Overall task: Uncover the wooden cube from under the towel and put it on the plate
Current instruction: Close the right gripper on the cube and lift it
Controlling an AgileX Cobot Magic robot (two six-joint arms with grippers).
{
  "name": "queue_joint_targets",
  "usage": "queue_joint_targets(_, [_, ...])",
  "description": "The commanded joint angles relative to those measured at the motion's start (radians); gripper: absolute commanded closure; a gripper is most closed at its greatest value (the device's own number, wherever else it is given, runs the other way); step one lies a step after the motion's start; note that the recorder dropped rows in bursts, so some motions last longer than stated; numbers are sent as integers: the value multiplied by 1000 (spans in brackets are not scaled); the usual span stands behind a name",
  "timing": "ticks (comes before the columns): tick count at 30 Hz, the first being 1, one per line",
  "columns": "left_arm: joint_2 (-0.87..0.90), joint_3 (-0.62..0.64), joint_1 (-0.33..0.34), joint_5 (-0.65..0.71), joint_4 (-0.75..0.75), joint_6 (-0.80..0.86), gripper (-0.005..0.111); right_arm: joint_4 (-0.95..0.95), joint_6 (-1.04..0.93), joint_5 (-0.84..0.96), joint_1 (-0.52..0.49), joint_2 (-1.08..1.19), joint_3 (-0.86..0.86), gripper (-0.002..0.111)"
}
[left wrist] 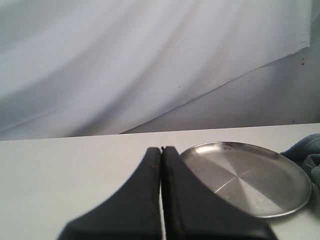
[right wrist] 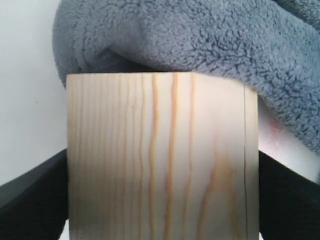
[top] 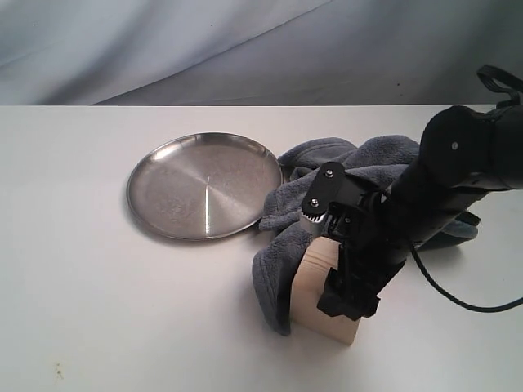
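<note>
The wooden cube (top: 315, 284) stands on the white table, uncovered at the near edge of the crumpled grey-blue towel (top: 368, 159). My right gripper (top: 337, 282) reaches down over the cube and is shut on it. In the right wrist view the cube (right wrist: 162, 160) fills the space between the black fingers (right wrist: 30, 200), with the towel (right wrist: 200, 45) bunched right behind it. The silver plate (top: 204, 186) lies empty to the left of the towel. My left gripper (left wrist: 161, 150) is shut on nothing, well above the table, with the plate (left wrist: 250, 177) some way ahead and off to one side.
A fold of the towel (top: 274, 278) hangs along the cube's left side, between cube and plate. The towel's edge (left wrist: 310, 155) touches the plate's rim. A black cable (top: 458, 298) trails from the right arm. A pale cloth backdrop rises behind the table.
</note>
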Motion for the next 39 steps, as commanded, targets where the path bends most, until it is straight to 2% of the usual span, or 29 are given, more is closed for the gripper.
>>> queue_joint_targets(1, [-4,4,2,-11,-2,-2,107,22,2,32,2,-4,1,59])
queue_joint_targets(9, [-4,4,2,-11,-2,-2,107,22,2,56,2,-26,1,63])
queue_joint_targets(19, [-4,4,2,-11,-2,-2,107,52,2,49,2,-200,1,65])
queue_joint_targets(23, [-4,4,2,-11,-2,-2,107,107,-16,-19,2,-225,1,65])
queue_joint_targets(28, [-4,4,2,-11,-2,-2,107,269,-138,-64,2,-224,1,65])
queue_joint_targets(32, [-4,4,2,-11,-2,-2,107,371,-167,2,2,-231,1,65])
queue_joint_targets(36, [-4,4,2,-11,-2,-2,107,355,-167,111,2,-257,1,65])
queue_joint_targets(39, [-4,4,2,-11,-2,-2,107,353,-167,117,2,-282,1,65])
